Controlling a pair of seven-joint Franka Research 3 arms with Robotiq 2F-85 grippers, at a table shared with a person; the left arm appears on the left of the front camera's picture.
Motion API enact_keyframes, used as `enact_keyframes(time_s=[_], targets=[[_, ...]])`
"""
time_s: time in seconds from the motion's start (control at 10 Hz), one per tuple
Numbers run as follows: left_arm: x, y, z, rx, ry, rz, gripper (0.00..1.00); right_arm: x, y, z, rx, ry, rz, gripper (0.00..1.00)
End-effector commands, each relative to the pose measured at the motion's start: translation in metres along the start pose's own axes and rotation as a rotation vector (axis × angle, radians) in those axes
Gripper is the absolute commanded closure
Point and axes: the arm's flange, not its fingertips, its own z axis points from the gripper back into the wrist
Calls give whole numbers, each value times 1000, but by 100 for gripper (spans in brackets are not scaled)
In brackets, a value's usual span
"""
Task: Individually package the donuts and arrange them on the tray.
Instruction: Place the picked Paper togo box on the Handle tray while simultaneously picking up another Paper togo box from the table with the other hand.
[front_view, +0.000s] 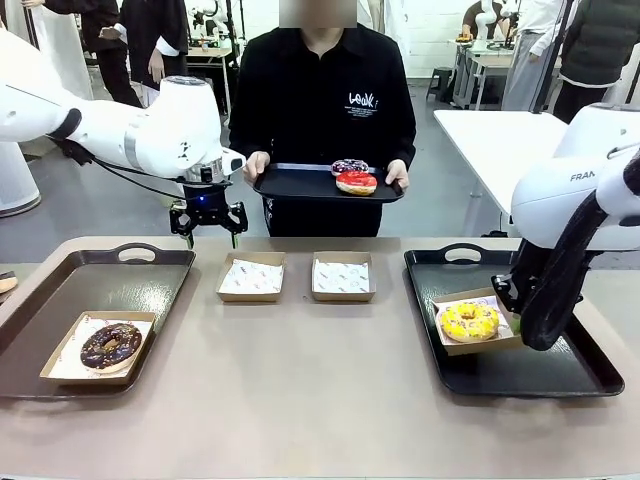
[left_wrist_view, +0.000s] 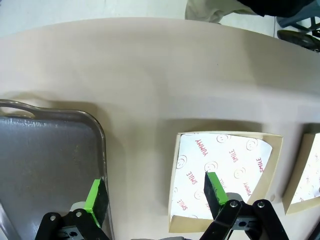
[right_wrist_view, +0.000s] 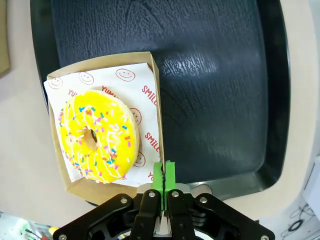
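Two claws: right gripper (right_wrist_view: 163, 169) pinches shut on the carton (right_wrist_view: 155, 90) wall, yellow donut (right_wrist_view: 97, 135) just beside it; left gripper (left_wrist_view: 154, 186) gapes wide, holding nothing.

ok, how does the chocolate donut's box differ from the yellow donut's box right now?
The chocolate donut's box lies wholly inside the left tray; the yellow donut's box overhangs the rim of the right tray. The chocolate donut's box is untouched, with the left gripper open and well clear; the yellow donut's box has its wall pinched by the fingers of the right gripper. Both are paper-lined and hold one donut.
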Motion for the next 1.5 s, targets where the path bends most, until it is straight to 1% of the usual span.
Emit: enact_keyframes(time_s=[0.0, 0.3, 0.6, 1.2, 1.3, 1.4], targets=[[-12, -3, 3, 11, -23, 0, 0, -12, -4, -16, 44, -10, 14, 99], [-28, 2, -4, -22, -14, -49, 0, -10, -2, -30, 36, 19, 12, 99], [-35, 6, -13, -58, 7, -114, 0, -8, -1, -38, 29, 37, 2, 99], [-38, 6, -25, -79, 32, -134, 0, -8, 0, -38, 18, 50, -4, 99], [-37, 5, -29, -73, 32, -128, 7, -7, -1, -38, 19, 52, -5, 99], [-35, 4, -31, -64, 44, -120, 60, -7, -1, -38, 21, 59, 2, 65]])
